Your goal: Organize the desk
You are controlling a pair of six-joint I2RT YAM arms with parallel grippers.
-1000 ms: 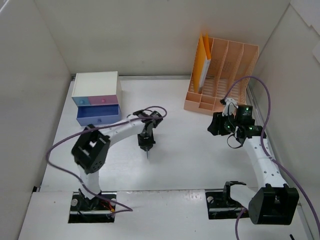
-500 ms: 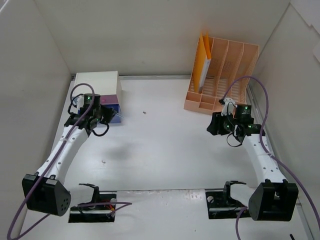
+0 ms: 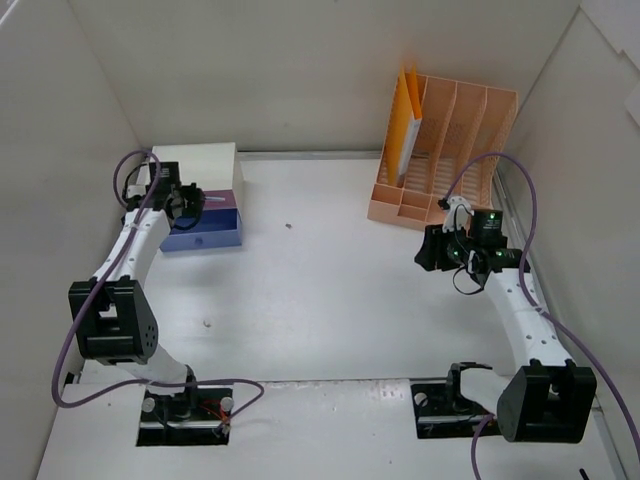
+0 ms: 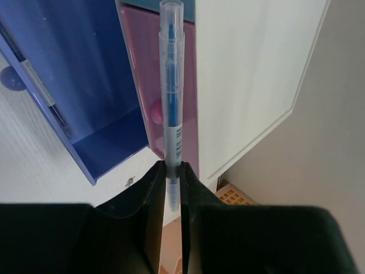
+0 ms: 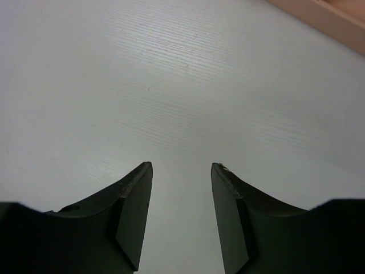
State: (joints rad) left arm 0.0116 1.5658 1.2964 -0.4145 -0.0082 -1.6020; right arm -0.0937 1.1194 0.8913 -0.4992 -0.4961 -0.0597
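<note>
The desk [image 3: 330, 300] is a white tabletop between white wall panels. My left gripper [image 3: 187, 204] is shut on a clear pen with blue ink [image 4: 171, 85], which points straight out from the jaws. It hovers over the open blue drawer [image 3: 210, 234] of the small white drawer box [image 3: 195, 163]. In the left wrist view the gripper [image 4: 173, 168] holds the pen over the pink drawer front [image 4: 191, 114], beside the blue drawer [image 4: 85, 68]. My right gripper [image 3: 430, 250] is open and empty above bare desk [image 5: 171, 68], near the peach rack.
A peach slotted file rack [image 3: 450, 150] with a yellow folder [image 3: 404, 125] stands at the back right. Its edge shows in the right wrist view [image 5: 336, 20]. Another pen [image 4: 40, 91] lies inside the blue drawer. Small specks [image 3: 288, 225] lie on the desk.
My left arm has swung from the desk's middle to the far left, carrying the pen over the open blue drawer. The right arm has hardly moved.
</note>
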